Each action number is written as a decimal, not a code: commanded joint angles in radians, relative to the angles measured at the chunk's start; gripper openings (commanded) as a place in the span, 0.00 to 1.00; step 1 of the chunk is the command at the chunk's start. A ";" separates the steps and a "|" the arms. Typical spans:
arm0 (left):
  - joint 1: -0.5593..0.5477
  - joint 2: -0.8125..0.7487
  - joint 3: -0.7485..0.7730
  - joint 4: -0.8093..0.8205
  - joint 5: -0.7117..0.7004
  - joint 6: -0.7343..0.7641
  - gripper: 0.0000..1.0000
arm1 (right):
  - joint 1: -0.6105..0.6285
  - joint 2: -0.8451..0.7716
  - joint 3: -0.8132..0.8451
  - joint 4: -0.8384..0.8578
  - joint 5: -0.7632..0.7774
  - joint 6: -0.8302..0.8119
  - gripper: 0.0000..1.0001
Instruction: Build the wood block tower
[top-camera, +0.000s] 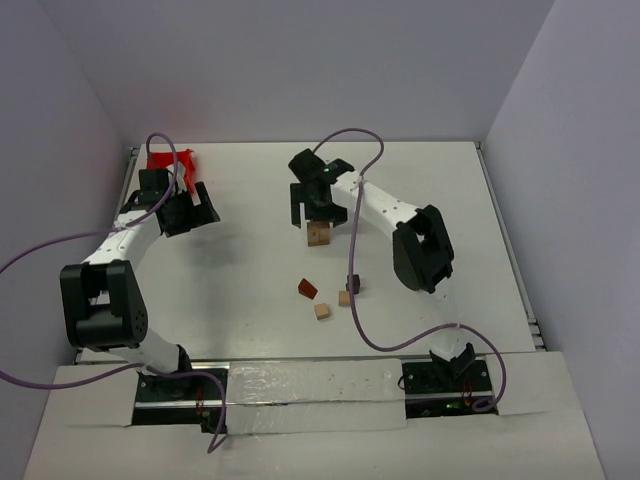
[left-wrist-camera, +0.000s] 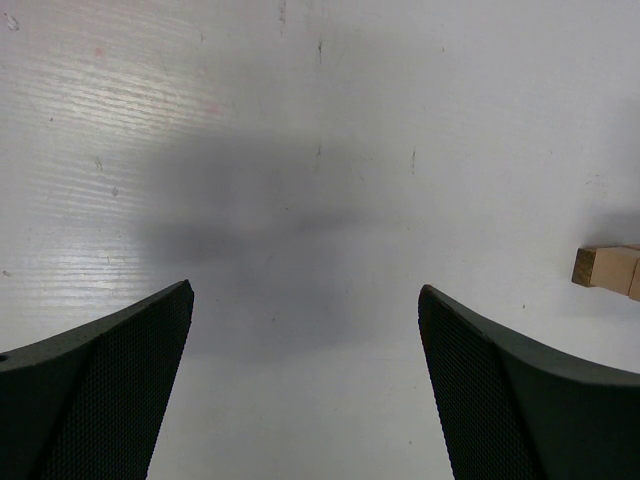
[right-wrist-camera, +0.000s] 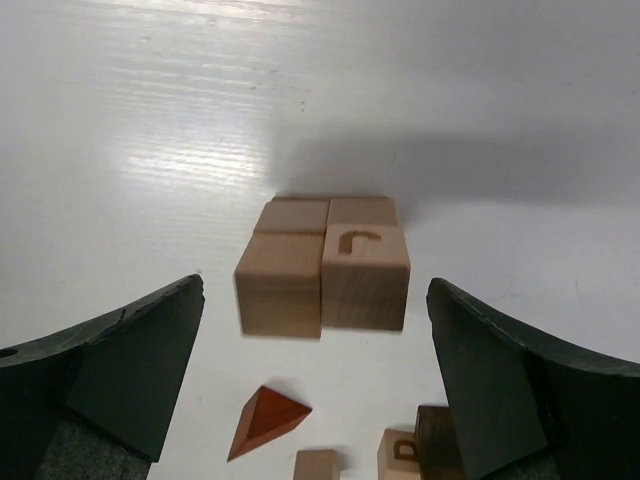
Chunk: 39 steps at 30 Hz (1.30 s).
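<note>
Four light tan cubes (right-wrist-camera: 322, 265) sit tight together in a square on the white table, one with a letter burnt into its top (right-wrist-camera: 364, 245). In the top view this cluster (top-camera: 318, 235) lies mid-table, just under my right gripper (top-camera: 318, 208). The right gripper (right-wrist-camera: 315, 290) hangs open over the cluster's near side and holds nothing. Nearer the arms lie a reddish-brown wedge (right-wrist-camera: 265, 420), a plain tan cube (right-wrist-camera: 317, 466), a lettered tan cube (right-wrist-camera: 398, 455) and a dark brown cube (right-wrist-camera: 437, 435). My left gripper (left-wrist-camera: 305, 292) is open over bare table at the far left (top-camera: 190, 210).
A red plastic bin (top-camera: 172, 160) stands at the back left corner behind the left arm. The loose pieces (top-camera: 330, 297) lie between the cluster and the arm bases. A tan block (left-wrist-camera: 605, 268) shows at the right edge of the left wrist view.
</note>
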<state>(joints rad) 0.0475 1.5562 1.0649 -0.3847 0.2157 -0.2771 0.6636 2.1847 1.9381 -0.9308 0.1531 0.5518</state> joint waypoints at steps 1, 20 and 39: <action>0.006 0.008 0.046 0.013 0.013 -0.002 0.99 | 0.038 -0.126 -0.003 0.004 0.070 -0.013 1.00; 0.006 -0.044 0.090 -0.049 0.405 0.236 0.99 | -0.244 -0.437 -0.270 0.444 -0.743 -0.685 0.99; 0.005 -0.191 0.003 -0.075 0.350 0.331 0.99 | -0.273 -0.210 -0.189 0.065 -0.942 -1.630 1.00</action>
<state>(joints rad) 0.0486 1.4148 1.0848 -0.4488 0.5808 0.0219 0.3457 1.9922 1.7783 -0.8970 -0.8170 -0.9831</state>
